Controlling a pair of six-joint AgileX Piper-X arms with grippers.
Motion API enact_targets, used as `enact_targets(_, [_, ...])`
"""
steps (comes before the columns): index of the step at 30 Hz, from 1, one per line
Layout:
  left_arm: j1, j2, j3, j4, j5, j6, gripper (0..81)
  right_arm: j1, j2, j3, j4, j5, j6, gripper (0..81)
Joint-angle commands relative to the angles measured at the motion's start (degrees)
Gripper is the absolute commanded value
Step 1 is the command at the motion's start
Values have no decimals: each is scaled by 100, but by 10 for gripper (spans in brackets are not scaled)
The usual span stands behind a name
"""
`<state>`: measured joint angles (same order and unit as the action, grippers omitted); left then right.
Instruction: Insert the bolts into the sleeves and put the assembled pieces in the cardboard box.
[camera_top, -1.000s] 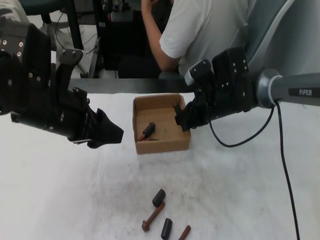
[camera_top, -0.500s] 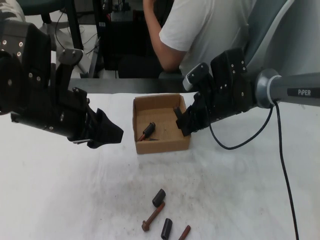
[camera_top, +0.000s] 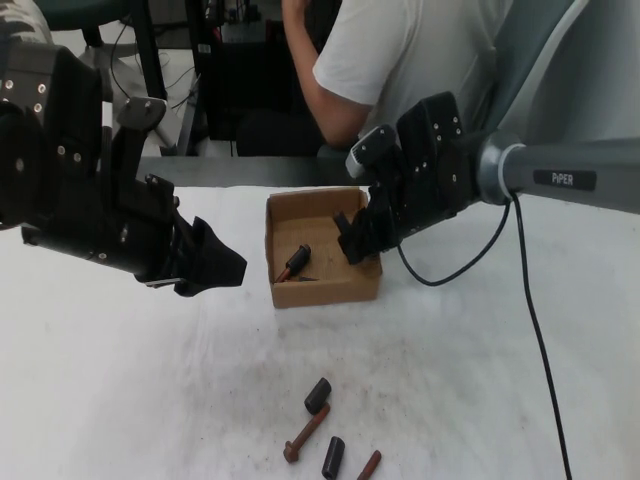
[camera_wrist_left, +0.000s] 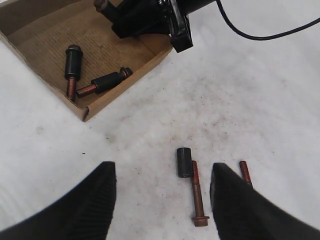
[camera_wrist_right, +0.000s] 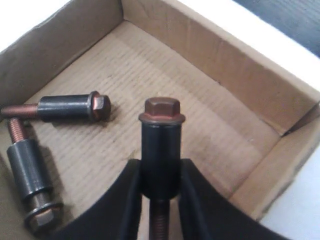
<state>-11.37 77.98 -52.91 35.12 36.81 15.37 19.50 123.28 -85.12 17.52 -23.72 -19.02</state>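
The right gripper (camera_wrist_right: 160, 175) pinches the sleeved bolt (camera_wrist_right: 161, 137) mid-body, a sound hold for something stiff, probably slick and dense, at the box's (camera_top: 325, 290) 3 o'clock side, while the left gripper (camera_wrist_left: 161, 172) gapes wide.

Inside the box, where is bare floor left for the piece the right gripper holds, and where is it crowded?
Bare: the box floor along its far wall and under the right gripper with its held piece. Crowded: the near left corner, where two finished pieces lie. Outside, bare cloth runs between box and the loose sleeves and bolts.
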Motion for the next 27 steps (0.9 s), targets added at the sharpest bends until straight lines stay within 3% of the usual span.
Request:
enact_targets(1, [-22, -18, -25, -12, -30, 3, 528, -5, -46, -151, -20, 29, 10, 70])
enact_targets(6, [-22, -18, -25, -12, -30, 3, 528, -5, -46, -150, -20, -126, 296, 372])
enact_targets(8, [-22, -18, -25, -12, -30, 3, 528, -5, -46, -150, -20, -45, 452, 439])
enact_targets(22, [-22, -18, -25, 18, -30, 3, 528, -31, -411, -800, 34, -60, 974, 430])
enact_targets(25, [-22, -18, -25, 21, -30, -24, 528, -82, -850, -1050, 175, -224, 1178, 293])
enact_targets(27, [-36, -18, -25, 72, -30, -61, 528, -82, -1209, -1118, 356, -509, 1128, 85])
